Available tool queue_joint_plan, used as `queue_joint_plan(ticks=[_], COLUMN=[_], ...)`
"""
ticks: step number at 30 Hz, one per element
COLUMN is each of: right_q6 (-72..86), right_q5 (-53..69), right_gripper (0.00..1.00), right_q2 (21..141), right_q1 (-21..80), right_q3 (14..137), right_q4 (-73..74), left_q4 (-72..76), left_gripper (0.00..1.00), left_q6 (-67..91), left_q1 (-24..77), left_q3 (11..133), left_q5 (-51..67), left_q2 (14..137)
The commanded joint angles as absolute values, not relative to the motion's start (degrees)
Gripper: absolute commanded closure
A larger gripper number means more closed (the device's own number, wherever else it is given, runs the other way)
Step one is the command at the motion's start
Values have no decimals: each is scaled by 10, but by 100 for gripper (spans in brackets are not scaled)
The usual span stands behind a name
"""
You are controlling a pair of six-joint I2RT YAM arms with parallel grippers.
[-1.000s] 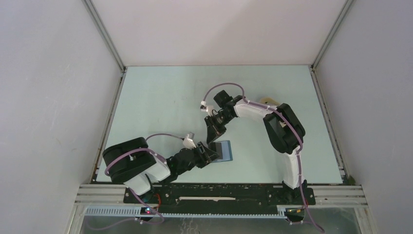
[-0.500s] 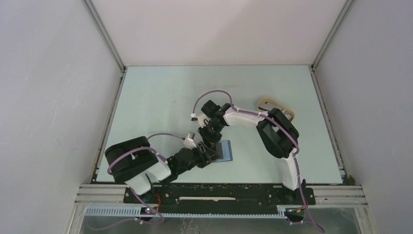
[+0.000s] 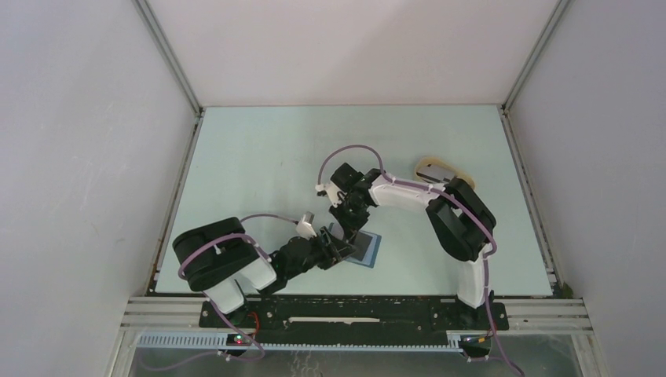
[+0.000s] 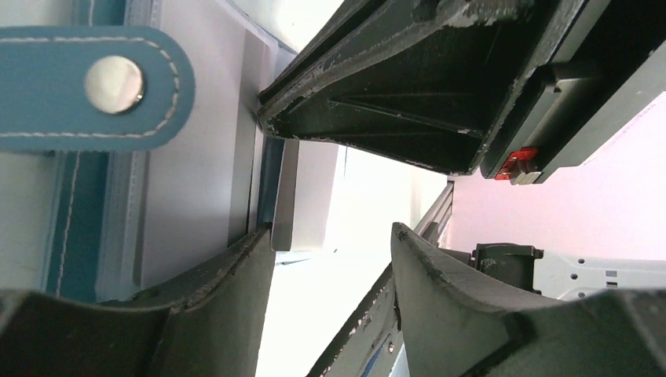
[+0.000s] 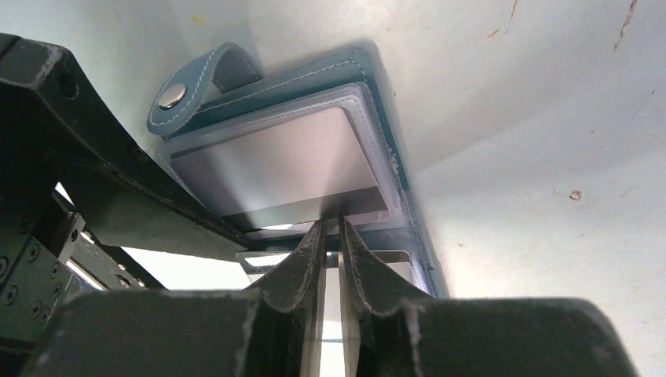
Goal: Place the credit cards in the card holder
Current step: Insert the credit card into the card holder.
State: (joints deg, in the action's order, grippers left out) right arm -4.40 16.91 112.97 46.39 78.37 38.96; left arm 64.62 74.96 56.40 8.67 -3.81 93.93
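The card holder [image 3: 369, 251] lies open on the table, a blue wallet with a snap strap [image 4: 78, 86] and grey-white slots. In the right wrist view a grey credit card [image 5: 275, 165] lies flat in its clear slot, inside the blue rim [image 5: 369, 86]. My right gripper [image 3: 349, 230] comes down onto the wallet's back half with its jaws almost together [image 5: 331, 222]. In the left wrist view a pale credit card [image 4: 310, 196] shows beyond the open fingers. My left gripper [image 3: 338, 250] stands open [image 4: 334, 232] at the wallet's left edge. One finger [image 4: 228, 275] rests against the inner page.
A beige oval tray [image 3: 440, 168] sits at the back right behind the right arm's elbow. Both arms crowd the near middle of the table around the wallet. White walls close in the table on three sides.
The right arm lowered its gripper onto the wallet. The wallet turned and shifted slightly right. The left gripper opened a little wider.
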Motion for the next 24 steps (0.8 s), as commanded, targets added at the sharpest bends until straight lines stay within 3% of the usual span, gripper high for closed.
queue_joint_plan(ticks=[1, 24], right_q6=[-79, -266], right_q5=[141, 416], right_gripper=[82, 77], right_q2=[1103, 1043], right_q1=[464, 371], right_q3=[768, 774], right_q4=[407, 531], left_q4=[614, 642], left_gripper=[38, 38], left_q6=[722, 600], left_q1=[557, 551], left_q3=[79, 86], left_q5=[-41, -4], left_q2=[955, 878])
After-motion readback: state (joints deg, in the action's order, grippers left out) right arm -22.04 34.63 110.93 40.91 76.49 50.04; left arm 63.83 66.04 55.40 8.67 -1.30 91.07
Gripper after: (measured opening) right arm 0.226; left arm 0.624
